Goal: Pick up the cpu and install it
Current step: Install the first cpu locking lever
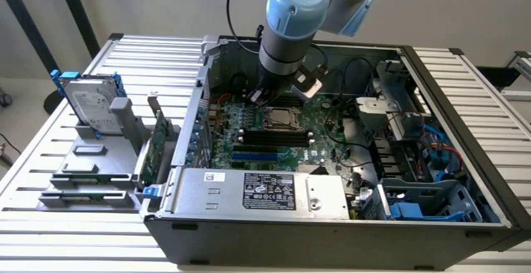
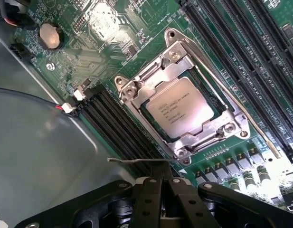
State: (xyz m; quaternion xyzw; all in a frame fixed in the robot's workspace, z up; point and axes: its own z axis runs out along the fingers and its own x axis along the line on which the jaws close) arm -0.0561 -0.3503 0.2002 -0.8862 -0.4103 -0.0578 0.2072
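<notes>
Gripper (image 2: 160, 190) first: the two dark fingers are pressed together with nothing between them, an empty hand. It hangs just above the motherboard (image 2: 113, 38), near the edge of the socket and beside the black memory slots (image 2: 113, 118), touching nothing as far as the wrist view shows.

And there's the cpu (image 2: 179, 107). It is lying flat in its socket, silvery top plate up with the printed lettering showing, and the metal socket frame (image 2: 151, 71) sits down around it. In the exterior view the cpu (image 1: 282, 116) lies in the middle of the board, with the gripper (image 1: 263, 97) just above it and towards that view's left.

So, a judgement: the chip looks placed and the hand has let go, which puts the work late in the install step. Whether the thin retention lever (image 2: 241, 114) along the frame is fully latched, I can't tell from this angle. Any further move here calls for a straight, clean path, because a second wire lever (image 2: 137, 160) pokes out right by the fingertips.

Pose: the arm (image 1: 295, 18) reaches down steeply into the open computer case (image 1: 332, 223), wrist pointing almost straight at the board. Outside the case, on the exterior view's left, the hard drive (image 1: 87, 102) and the green card (image 1: 153, 145) stand in their rack, well apart from the action.
</notes>
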